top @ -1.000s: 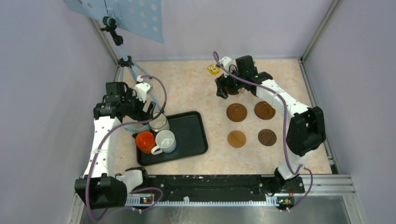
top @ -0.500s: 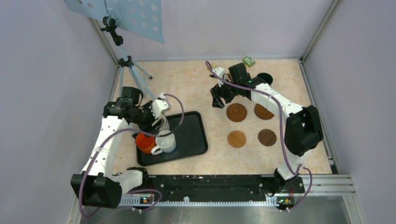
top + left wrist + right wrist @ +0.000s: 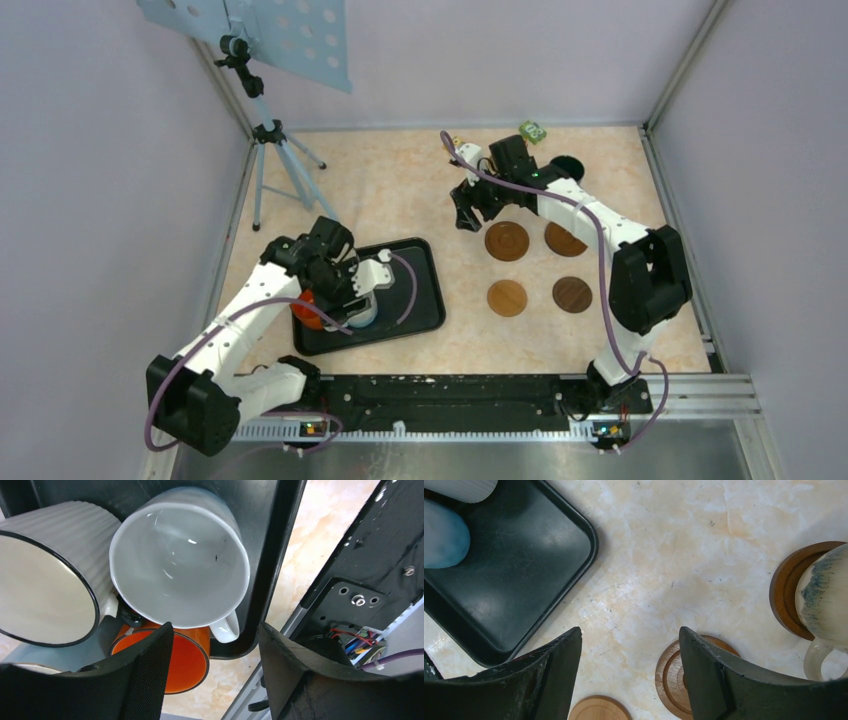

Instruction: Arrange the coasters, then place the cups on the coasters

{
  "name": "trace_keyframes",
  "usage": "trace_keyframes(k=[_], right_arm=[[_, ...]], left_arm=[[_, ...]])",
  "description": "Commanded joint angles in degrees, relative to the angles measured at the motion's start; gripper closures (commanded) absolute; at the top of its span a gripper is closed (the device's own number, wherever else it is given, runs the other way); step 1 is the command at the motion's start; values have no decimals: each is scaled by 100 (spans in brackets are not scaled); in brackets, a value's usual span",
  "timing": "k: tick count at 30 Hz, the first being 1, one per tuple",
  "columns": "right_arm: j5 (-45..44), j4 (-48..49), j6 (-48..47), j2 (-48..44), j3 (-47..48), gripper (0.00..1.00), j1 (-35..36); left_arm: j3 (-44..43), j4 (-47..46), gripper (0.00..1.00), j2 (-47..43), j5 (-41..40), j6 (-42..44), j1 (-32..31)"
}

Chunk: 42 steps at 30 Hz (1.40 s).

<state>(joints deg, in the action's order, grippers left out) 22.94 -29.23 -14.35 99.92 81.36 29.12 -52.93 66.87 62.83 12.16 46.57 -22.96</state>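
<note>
In the left wrist view a white cup (image 3: 180, 570), a ribbed white cup with a dark rim (image 3: 45, 580) and an orange cup (image 3: 185, 662) crowd one end of the black tray (image 3: 280, 540). My left gripper (image 3: 214, 632) is open just above them, and the white cup's handle (image 3: 227, 629) lies between its tips without touching. My right gripper (image 3: 629, 640) hangs open over bare table. Below it are a dark coaster (image 3: 671, 672) and a lighter coaster (image 3: 599, 710). A streaked white cup (image 3: 824, 595) stands on another coaster (image 3: 784, 597). From above, several coasters (image 3: 507, 241) form a grid.
A camera tripod (image 3: 275, 150) stands at the back left under a perforated blue sheet. A green block (image 3: 531, 130) and a dark cup (image 3: 568, 167) sit near the back wall. The tray's right half (image 3: 410, 280) holds nothing. Metal rails border the table.
My left arm swung from the tray's far left corner down over the near cups, its jaws narrowing. My right arm pulled left from the back coaster, then held still.
</note>
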Motion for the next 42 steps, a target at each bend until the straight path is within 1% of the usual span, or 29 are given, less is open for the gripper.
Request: trace_keyframes(k=[1,9,16,21,31,36,39,42], right_arm=[[-41,39,53,-45,56,30,6],[-56,-24,55,-8,125,30,6],[-70,-61,29,-12,118,30,6],[-122,-73,-6,-49,97,30,6],[-134,-82,-6,-43,64,30,-33],[-145,-84,-6,-43,22,30,-74],[-149,-78,-15,-43,-2,30,-99],[-123,-61,-15,-43,1,30,-100]], left_arm=[[116,-108,31,-131,-501,-136,-85],[363,-552,32,-81,-780,-294,-211],[275,-908,41,200,-740,-564,-261],[179,-1026,45,371,-617,-664,-349],[37,-1274,45,780,-451,-924,-660],[-153,-1284,45,841,-395,-990,-680],[-351,-998,45,949,-424,-1127,-683],[-297,-930,44,821,-522,-1145,-683]])
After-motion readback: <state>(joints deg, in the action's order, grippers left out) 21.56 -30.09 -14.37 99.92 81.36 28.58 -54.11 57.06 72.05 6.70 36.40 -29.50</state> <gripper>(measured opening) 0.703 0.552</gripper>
